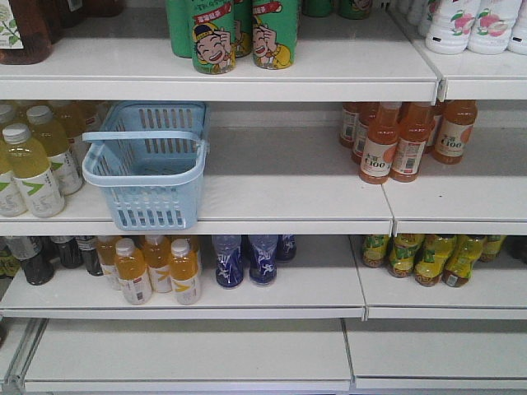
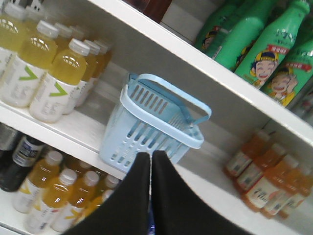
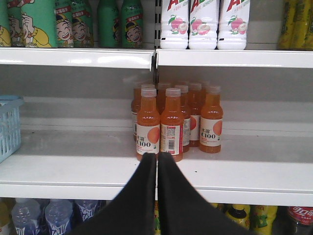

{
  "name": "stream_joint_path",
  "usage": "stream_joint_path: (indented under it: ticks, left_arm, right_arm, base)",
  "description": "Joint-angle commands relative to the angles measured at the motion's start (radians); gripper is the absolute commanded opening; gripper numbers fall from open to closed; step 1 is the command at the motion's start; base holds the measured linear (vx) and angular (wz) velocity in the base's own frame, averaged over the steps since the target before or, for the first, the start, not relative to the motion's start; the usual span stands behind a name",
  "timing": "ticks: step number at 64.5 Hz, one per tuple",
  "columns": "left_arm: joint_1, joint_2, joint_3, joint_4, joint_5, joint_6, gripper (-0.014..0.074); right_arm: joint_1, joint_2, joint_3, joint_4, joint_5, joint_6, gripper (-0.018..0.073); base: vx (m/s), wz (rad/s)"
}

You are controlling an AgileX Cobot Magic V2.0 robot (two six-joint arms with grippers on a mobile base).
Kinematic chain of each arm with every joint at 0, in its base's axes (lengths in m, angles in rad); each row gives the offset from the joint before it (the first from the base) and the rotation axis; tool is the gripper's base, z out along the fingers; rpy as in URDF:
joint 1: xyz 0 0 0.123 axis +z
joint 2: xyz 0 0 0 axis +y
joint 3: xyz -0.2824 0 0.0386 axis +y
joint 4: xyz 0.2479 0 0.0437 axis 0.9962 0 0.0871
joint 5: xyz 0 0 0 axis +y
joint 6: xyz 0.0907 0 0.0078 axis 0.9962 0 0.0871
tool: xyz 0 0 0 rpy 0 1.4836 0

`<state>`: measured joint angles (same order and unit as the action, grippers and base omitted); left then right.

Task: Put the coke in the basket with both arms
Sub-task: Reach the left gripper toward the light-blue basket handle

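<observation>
A: Where is everything now?

B: The basket (image 1: 152, 206) stands on the middle shelf (image 1: 288, 197), at its very front edge, just beside the yellow bottles (image 1: 33, 169). Its handle (image 1: 140, 140) lies across the opening. The coke is on the lower shelf, at the right.

A: And the arms?

B: The left pincer (image 2: 150, 154) faces the basket, with its fingers together and nothing between them. The right pincer (image 3: 157, 155) is the same, but it faces the orange bottles (image 3: 166, 122).

A: What could go wrong?

B: I think a push on the basket could tip it off the edge, or knock over the yellow bottles. The handle may block a bottle that comes from above. The right arm could also take an orange bottle by mistake.
</observation>
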<state>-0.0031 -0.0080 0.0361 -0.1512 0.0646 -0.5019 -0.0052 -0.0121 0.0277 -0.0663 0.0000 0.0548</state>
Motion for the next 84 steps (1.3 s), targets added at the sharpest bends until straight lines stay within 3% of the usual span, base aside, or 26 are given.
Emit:
stream_joint_path:
  ticks: [1, 7, 11, 22, 25, 30, 37, 44, 49, 58, 68, 74, 84]
  left_arm:
    - [-0.003, -0.019, 0.004, -0.107, -0.079, -0.048, -0.0008]
    - [-0.003, -0.019, 0.004, -0.161, -0.113, -0.056, -0.0008]
    - [-0.003, -0.019, 0.004, -0.243, -0.158, -0.088, -0.0008]
    - [-0.003, -0.019, -0.008, -0.613, -0.244, -0.378, -0.0008]
    - [-0.003, -0.019, -0.03, -0.655, -0.257, -0.445, -0.0008]
    - [-0.003, -0.019, -0.105, -0.636, -0.279, -0.522, -0.0008]
    - [-0.003, -0.014, -0.251, -0.474, -0.334, -0.523, -0.0008]
    - [-0.003, 0.024, -0.382, -0.222, -0.372, -0.526, -0.0008]
    - [-0.003, 0.073, -0.448, -0.09, -0.348, -0.568, -0.0008]
    - [-0.003, 0.182, -0.469, 0.096, -0.351, -0.743, 0.0018]
    - [-0.003, 0.346, -0.459, 0.298, -0.426, -0.952, 0.0147]
    - [-0.003, 0.483, -0.459, 0.426, -0.53, -1.108, 0.0253]
    - [-0.003, 0.741, -0.459, 0.6, -0.73, -1.3, 0.0409]
  right_arm:
    - [-0.003, -0.015, 0.015, -0.009, -0.071, -0.002, -0.0005]
    - [-0.003, -0.015, 0.015, -0.009, -0.071, -0.002, -0.0005]
    - [-0.003, -0.015, 0.015, -0.009, -0.071, -0.002, -0.0005]
    - [-0.003, -0.015, 0.015, -0.009, -0.071, -0.002, -0.0005]
    - [-0.003, -0.015, 0.015, -0.009, -0.071, -0.002, -0.0005]
    - [-0.003, -0.015, 0.015, -0.009, -0.071, -0.002, -0.0005]
    - [-0.003, -0.015, 0.015, -0.009, -0.071, -0.002, -0.0005]
    - [-0.003, -0.015, 0.015, -0.009, -0.071, -0.002, -0.0005]
    - [-0.003, -0.015, 0.015, -0.009, -0.071, -0.002, -0.0005]
    - [-0.003, -0.015, 0.015, -0.009, -0.071, -0.002, -0.0005]
    - [-0.003, -0.015, 0.015, -0.009, -0.071, -0.002, -0.0005]
    - [-0.003, -0.015, 0.015, -0.009, -0.071, -0.002, -0.0005]
    - [-0.003, -0.015, 0.015, -0.009, -0.071, -0.002, -0.0005]
  base:
    - [0.0, 0.0]
    - [0.0, 0.0]
    - [0.0, 0.0]
    - [0.0, 0.0]
    - [0.0, 0.0]
    - [0.0, 0.0]
    - [0.0, 0.0]
    - [0.0, 0.0]
    - [0.0, 0.0]
    - [0.0, 0.0]
    - [0.0, 0.0]
    - [0.0, 0.0]
    - [0.0, 0.0]
